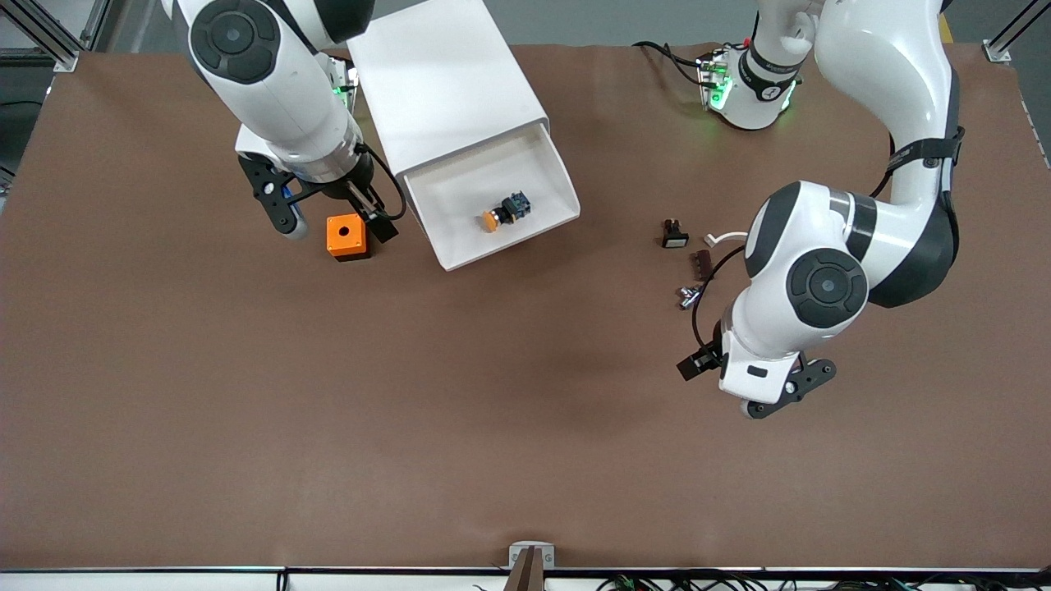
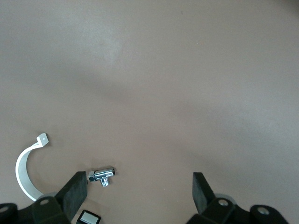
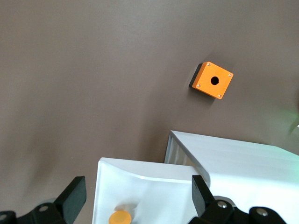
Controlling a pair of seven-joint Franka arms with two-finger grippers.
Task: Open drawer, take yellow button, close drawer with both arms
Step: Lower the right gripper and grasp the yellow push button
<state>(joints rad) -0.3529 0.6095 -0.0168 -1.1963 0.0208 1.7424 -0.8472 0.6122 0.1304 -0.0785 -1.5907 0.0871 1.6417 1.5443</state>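
Observation:
The white drawer stands pulled out of the white cabinet. The button, with its orange-yellow cap, lies in it near its front wall. My right gripper is open and empty, up in the air beside the drawer, over the orange cube. In the right wrist view the drawer and the button's cap show between the open fingers. My left gripper is open and empty, up in the air over bare table at the left arm's end; its fingers stand wide apart.
The orange cube with a hole sits beside the drawer. Small parts lie near the left arm: a black part with a white face, a white curved clip, a chrome fitting and a brown piece.

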